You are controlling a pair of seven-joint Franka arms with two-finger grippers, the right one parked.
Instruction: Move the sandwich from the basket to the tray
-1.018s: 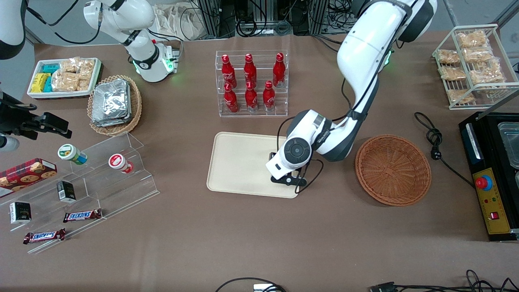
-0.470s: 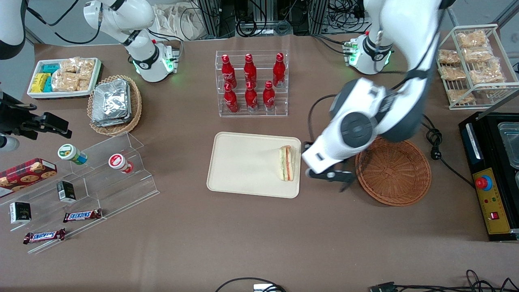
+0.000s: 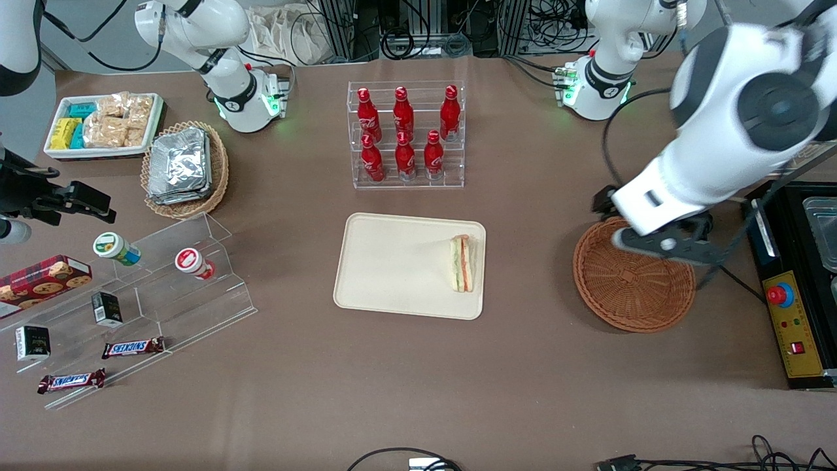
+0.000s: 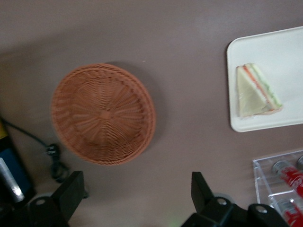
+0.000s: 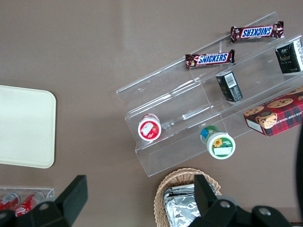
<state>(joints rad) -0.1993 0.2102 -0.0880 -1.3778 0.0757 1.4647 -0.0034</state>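
Observation:
The sandwich (image 3: 461, 263) (image 4: 255, 91), a pale wedge with orange and green layers, lies on the cream tray (image 3: 392, 261) (image 4: 284, 52), near the tray's edge toward the basket. The reddish-brown wicker basket (image 3: 634, 288) (image 4: 103, 114) stands empty beside the tray, toward the working arm's end of the table. My gripper (image 3: 667, 247) (image 4: 136, 194) hangs high above the basket's rim, well away from the sandwich. It is open, and only bare table shows between its fingers (image 4: 71, 194).
A clear rack of red bottles (image 3: 405, 134) (image 4: 284, 177) stands farther from the front camera than the tray. A black box with a red button (image 3: 788, 294) and a black cable (image 3: 700, 229) lie beside the basket. Toward the parked arm's end are a tan basket of foil packets (image 3: 185, 167) and acrylic steps (image 3: 170, 288).
A second ago my gripper was low over the tray, hiding the sandwich. It has let go, risen and swung toward the working arm's end, past the tray to above the basket.

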